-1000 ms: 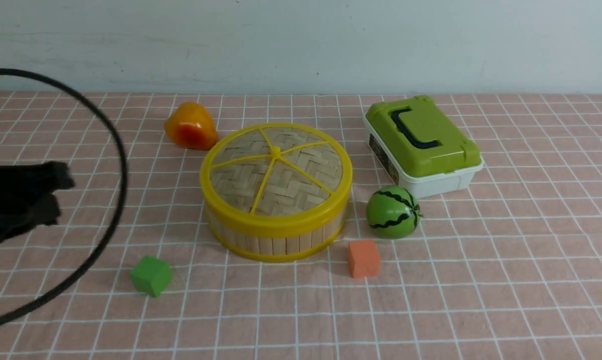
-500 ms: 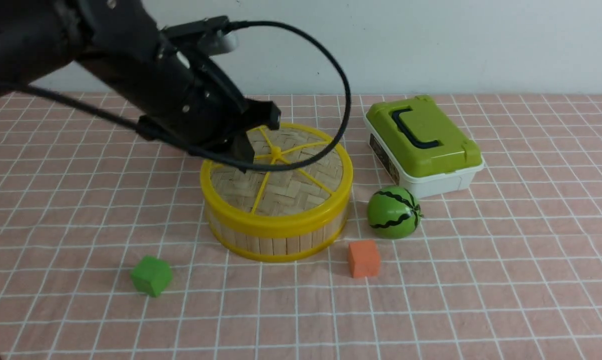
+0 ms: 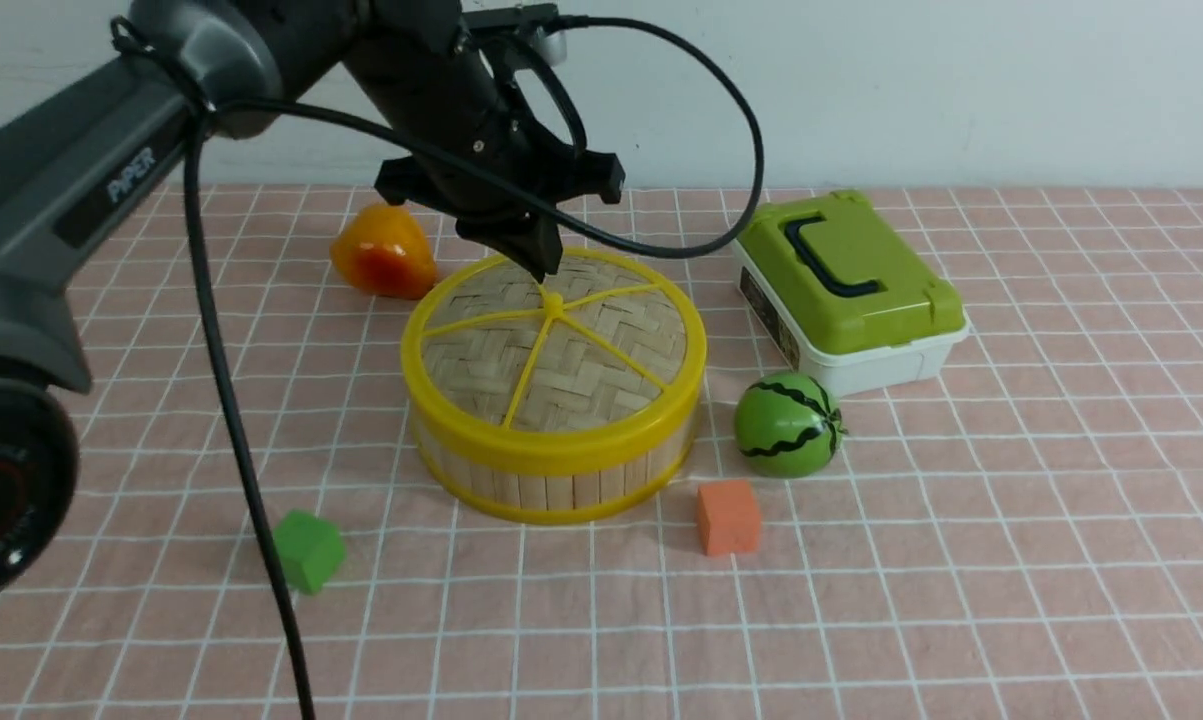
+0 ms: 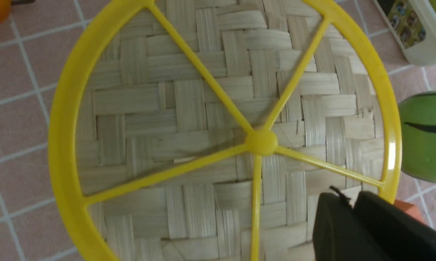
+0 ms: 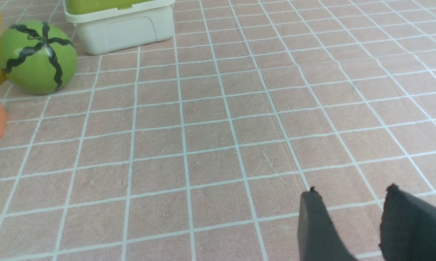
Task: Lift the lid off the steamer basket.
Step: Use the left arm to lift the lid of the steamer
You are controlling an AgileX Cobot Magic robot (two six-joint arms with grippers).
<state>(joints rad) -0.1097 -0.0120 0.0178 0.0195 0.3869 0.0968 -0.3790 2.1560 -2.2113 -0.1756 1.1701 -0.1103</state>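
Approach is the step in hand: the left end effector (image 3: 541,268) hangs point-down just above the centre knob (image 3: 552,298) of the lid (image 3: 551,345), which sits seated on the steamer basket (image 3: 551,480) in the middle of the tabletop (image 3: 961,600). Its fingers lie close together and hold nothing; whether a slit stands between them I cannot tell from either view. To do this well, I judge, the fingers should part enough to straddle the knob (a small, smooth button, so little to bite on), come down squarely over it rather than onto a spoke, and close firmly before any lift. The lift ought to go straight up, since a tilt could jam the yellow rim or drag the light basket along toward the toy watermelon (image 3: 787,424) just beside it. The right end effector (image 5: 352,192) hangs with fingers apart over the checked cloth, empty and well apart from the basket.
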